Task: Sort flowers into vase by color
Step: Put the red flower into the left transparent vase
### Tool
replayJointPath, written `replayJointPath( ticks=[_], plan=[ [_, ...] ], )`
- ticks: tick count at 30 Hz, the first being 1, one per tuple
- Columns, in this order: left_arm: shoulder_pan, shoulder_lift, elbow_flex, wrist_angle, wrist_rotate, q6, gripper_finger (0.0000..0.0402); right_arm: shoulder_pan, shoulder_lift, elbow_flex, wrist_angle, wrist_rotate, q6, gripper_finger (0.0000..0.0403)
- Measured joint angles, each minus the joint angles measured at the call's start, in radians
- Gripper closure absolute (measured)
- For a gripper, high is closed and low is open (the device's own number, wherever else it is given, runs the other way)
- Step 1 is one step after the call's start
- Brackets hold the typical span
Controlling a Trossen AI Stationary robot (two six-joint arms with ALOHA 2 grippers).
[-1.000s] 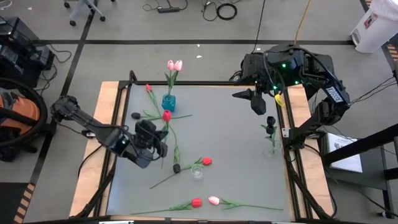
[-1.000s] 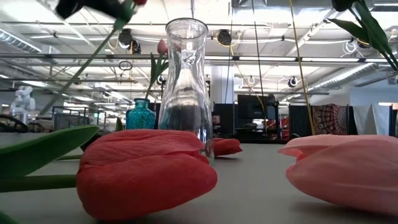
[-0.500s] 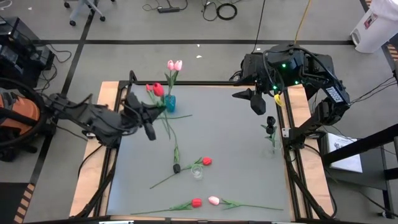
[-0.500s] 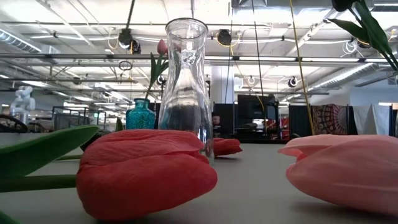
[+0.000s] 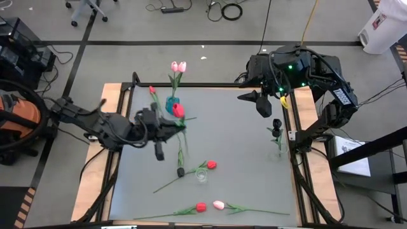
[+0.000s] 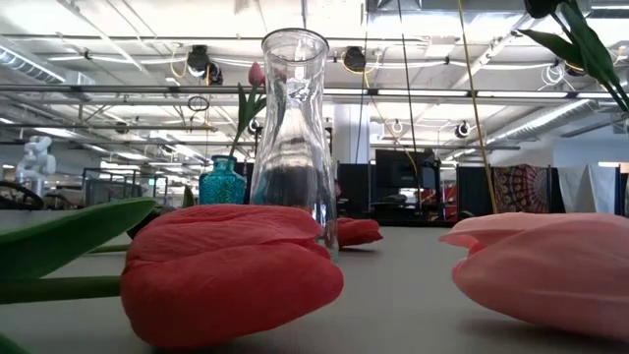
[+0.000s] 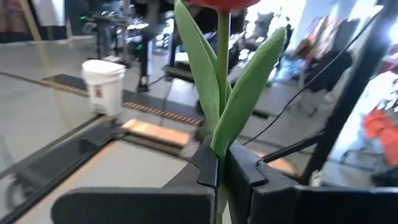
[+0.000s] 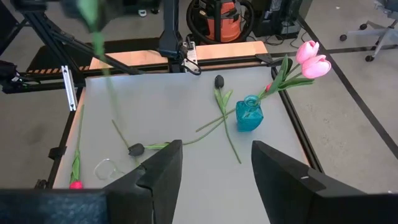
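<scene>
Looking down from the high view, the left hand (image 5: 166, 127) is clamped on the stem of a red tulip (image 5: 178, 110), carried above the worktop (image 5: 241, 159) with the bud just beyond the fingers and close beside the blue vase (image 5: 172, 104), which already holds pink tulips (image 5: 179, 67); the right hand (image 5: 262, 105) waits with fingers apart at the far right edge, well away from it. At table height, the low view shows a clear glass vase (image 6: 295, 128) standing behind loose red and pink heads, and neither hand. Through the left wrist view, the fingers (image 7: 208, 165) pinch the thin green stem just below where its two leaves part. Across the right wrist view, that hand's fingers (image 8: 165, 168) stand spread and hold nothing. My guess is the flower is very light and bendy, so gripping high on the stem lets the lower end sway; the stem could slip or twist.
</scene>
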Motion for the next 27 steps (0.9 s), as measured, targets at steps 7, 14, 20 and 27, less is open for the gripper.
replayJointPath(
  ticks=[7,14,20,27],
  plan=[
    [0.0,0.109,0.0,0.15,0.064,0.0,0.0389,0.0,0.0,0.0,0.0,0.0,0.0,0.0218],
    [-0.006,0.174,0.0,0.163,0.077,-0.028,0.0389,0.0,0.0,0.0,0.001,0.001,-0.001,0.0218],
    [-0.012,0.208,0.0,0.141,0.101,-0.105,0.0389,0.0,0.0,0.0,0.001,0.001,-0.005,0.0218],
    [-0.025,0.231,0.0,0.129,0.103,-0.106,0.0389,0.0,0.0,0.0,0.0,0.001,-0.027,0.0218]
  ],
)
